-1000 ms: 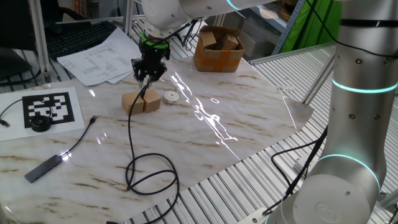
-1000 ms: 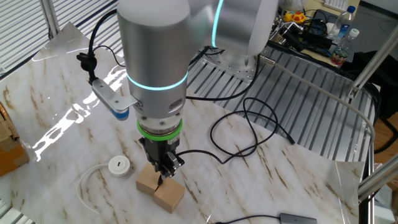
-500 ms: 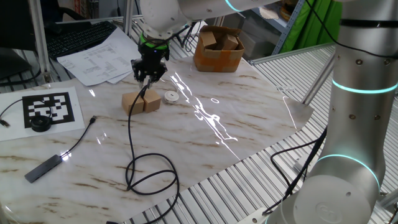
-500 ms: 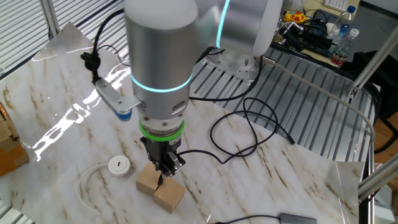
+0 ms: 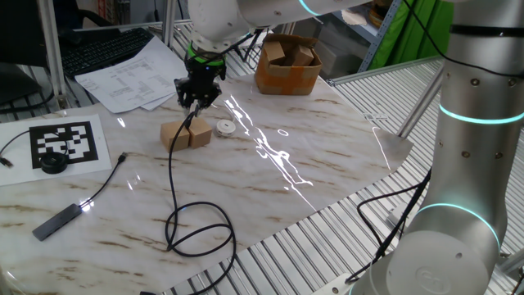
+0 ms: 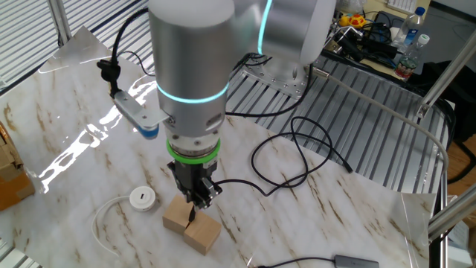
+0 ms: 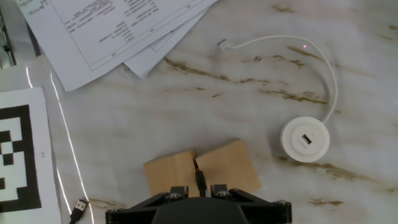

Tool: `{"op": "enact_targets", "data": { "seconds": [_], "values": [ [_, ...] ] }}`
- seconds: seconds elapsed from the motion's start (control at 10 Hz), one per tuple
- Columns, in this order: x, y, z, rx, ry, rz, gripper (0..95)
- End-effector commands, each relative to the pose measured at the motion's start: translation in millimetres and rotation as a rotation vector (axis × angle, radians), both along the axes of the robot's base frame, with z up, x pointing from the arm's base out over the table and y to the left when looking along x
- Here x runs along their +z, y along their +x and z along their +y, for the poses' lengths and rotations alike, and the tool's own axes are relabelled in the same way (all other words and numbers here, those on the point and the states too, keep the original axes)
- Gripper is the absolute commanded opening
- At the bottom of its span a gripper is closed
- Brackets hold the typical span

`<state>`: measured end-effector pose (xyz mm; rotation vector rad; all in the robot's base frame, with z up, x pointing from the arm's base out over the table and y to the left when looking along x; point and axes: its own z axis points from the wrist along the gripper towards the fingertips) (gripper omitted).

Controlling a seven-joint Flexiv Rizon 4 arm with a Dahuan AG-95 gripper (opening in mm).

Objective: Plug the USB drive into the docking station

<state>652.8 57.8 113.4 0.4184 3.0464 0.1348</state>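
Hand view: hand (image 7: 201,188) open above the USB drive (image 7: 200,179) between tan blocks (image 7: 227,166) (docking station (image 7: 304,140) nearby).

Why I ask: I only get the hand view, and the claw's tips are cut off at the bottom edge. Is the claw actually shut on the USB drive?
Observer: No. From the side, the claw is open above the USB drive, its tip pointing down over the seam between the two tan blocks.
Operator: Where does its cable go?
Observer: It drops past the front of the blocks and runs to a loose loop lying on the table, well away from the docking station.
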Motion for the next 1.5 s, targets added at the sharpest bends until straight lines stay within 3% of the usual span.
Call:
{"op": "enact_targets", "data": {
  "seconds": [0.1,0.6,1.5],
  "values": [
    [-4.5,6.3,0.8,0.023,-0.021,-0.001,19.0],
    [-13.3,11.0,4.6,0.040,-0.043,-0.004,19.0],
    [-29.8,11.4,0.5,0.058,-0.055,-0.015,19.0]
  ]
}}
